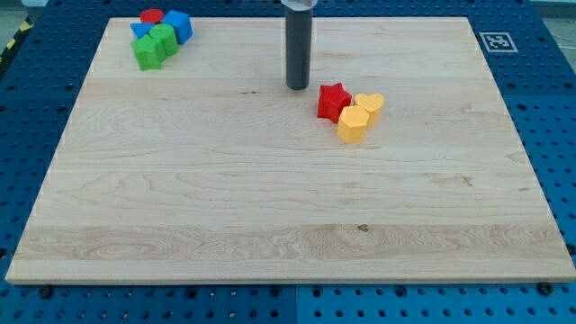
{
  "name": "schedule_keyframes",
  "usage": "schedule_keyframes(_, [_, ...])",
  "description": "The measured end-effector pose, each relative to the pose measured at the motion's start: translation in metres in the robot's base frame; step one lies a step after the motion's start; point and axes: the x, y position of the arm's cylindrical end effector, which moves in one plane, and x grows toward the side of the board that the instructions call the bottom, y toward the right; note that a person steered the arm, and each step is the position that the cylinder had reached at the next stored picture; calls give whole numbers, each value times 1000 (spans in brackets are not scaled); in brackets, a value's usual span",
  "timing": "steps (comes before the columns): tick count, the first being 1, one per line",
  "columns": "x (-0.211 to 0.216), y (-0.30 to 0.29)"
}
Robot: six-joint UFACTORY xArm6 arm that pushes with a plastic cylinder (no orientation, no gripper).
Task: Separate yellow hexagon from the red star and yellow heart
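Pale wooden counter [270, 216] fills most of the view, lying on a blue perforated base [553, 108], with a black-and-white marker [494, 40] at the board's top right corner. My end effector is a bare dark rod with no jaws, so it grasps nothing. My tip [298, 86] rests on the wood just to the view's left of the task cluster and slightly above it, near but apart from the red star [333, 101]. That star touches the yellow hexagon [352, 123], which sits at the cluster's bottom. Against the hexagon's upper right lies the yellow heart [368, 102], just beside the star. Well apart, at the top left corner, a second group huddles: a red block [151, 15], two blue blocks [179, 23], and two green blocks [155, 47], packed together.
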Motion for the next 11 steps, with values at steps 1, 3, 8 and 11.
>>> schedule_keyframes(1, [20,7])
schedule_keyframes(3, [29,40])
schedule_keyframes(8, [99,105])
schedule_keyframes(11, [132,79])
